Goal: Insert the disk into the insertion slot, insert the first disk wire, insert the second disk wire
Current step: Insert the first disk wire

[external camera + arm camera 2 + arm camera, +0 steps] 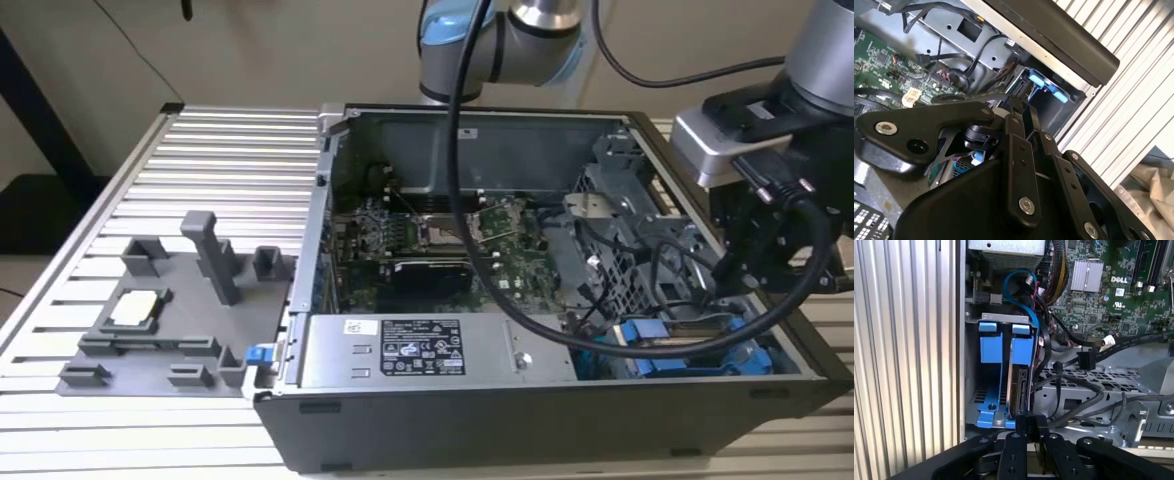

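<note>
Black jointed linkages of the gripper (pixel 1027 422) sit foremost in both wrist views, its fingers (pixel 1037 426) nearly shut with a small gap between them, tips right at the outer end of the flat silver-grey disk (pixel 1019 390) in its bright blue plastic carrier (pixel 1021 347). That disk stands on edge inside the grey sheet-metal insertion slot (pixel 1004 317), beside loose black wires (pixel 1079 390), within the open grey computer case (pixel 534 420) on the ribbed metal table (pixel 200 140).

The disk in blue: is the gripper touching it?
Cannot tell. In the first wrist view the gripper overlaps the end of the disk, hiding any gap.
</note>
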Available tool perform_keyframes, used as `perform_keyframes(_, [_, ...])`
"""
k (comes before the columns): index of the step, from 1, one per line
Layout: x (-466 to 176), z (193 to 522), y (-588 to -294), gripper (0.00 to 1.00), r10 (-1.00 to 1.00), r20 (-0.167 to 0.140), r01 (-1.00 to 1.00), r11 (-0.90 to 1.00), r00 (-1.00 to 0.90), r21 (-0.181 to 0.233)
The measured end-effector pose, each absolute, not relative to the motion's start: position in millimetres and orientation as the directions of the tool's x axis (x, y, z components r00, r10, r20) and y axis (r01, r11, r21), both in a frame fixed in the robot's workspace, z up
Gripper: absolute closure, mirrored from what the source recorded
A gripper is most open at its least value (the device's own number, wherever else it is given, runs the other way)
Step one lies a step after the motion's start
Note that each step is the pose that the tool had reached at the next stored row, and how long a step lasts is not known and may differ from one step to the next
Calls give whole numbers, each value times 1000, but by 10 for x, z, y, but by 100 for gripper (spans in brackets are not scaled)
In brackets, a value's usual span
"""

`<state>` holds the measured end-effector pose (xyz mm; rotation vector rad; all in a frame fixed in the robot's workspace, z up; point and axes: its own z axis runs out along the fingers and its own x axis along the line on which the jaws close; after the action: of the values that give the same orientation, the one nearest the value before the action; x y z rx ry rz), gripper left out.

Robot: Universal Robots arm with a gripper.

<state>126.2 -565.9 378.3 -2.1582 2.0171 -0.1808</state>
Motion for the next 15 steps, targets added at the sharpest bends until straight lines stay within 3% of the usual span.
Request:
perform_keyframes(6, [1268, 3739, -5659, 81, -997, -58, -976, -42, 56, -215])
perform_keyframes(11, [1293, 3722, -5659, 81, -997, -60, -984, -40, 51, -174])
perform_keyframes(15, [1320, 3687, -5660, 81, -997, -61, -985, -35, 46, -169])
